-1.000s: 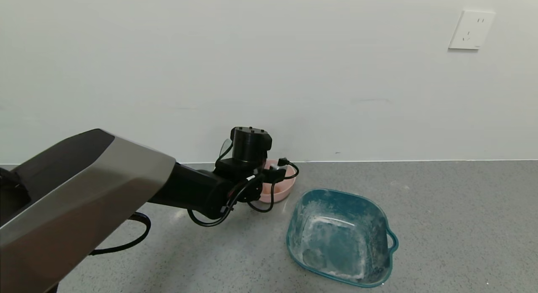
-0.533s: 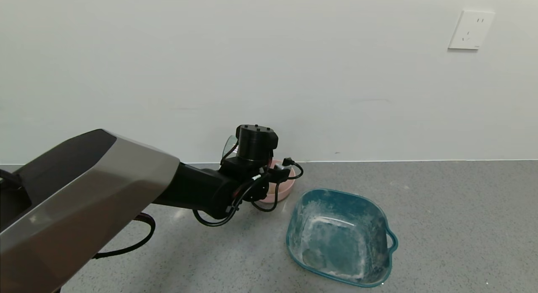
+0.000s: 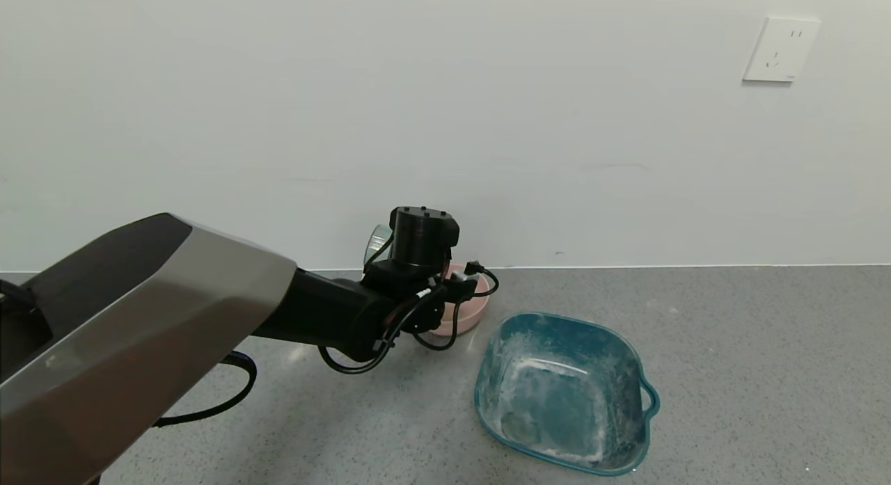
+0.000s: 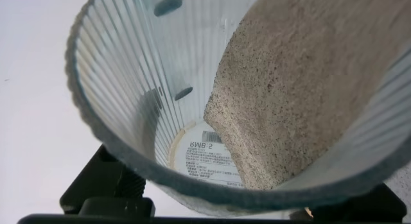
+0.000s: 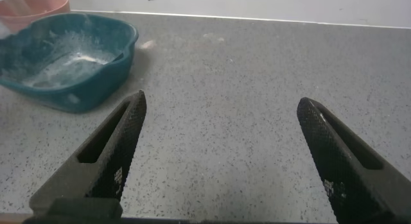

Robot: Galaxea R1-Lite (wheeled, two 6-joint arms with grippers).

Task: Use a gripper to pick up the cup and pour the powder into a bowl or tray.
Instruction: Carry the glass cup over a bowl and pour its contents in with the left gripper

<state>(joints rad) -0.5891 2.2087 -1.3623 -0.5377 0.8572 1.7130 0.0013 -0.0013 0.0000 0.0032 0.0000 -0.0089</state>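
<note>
My left gripper is shut on the ribbed translucent cup, held in the air just left of the pink bowl by the wall. In the head view only the cup's rim peeks out behind the black wrist. The left wrist view looks into the tilted cup, with a label on its base. A beige speckled granular mass, apparently the powder, lies along one inner side from base to rim. My right gripper is open and empty, low over the counter, out of the head view.
A teal squarish tub dusted with white powder stands in front and right of the pink bowl; it also shows in the right wrist view, with the pink bowl behind. A wall runs along the counter's back, with a socket.
My left wrist shifted slightly right towards the pink bowl, then turned a little, so more of the cup's rim shows beside it.
</note>
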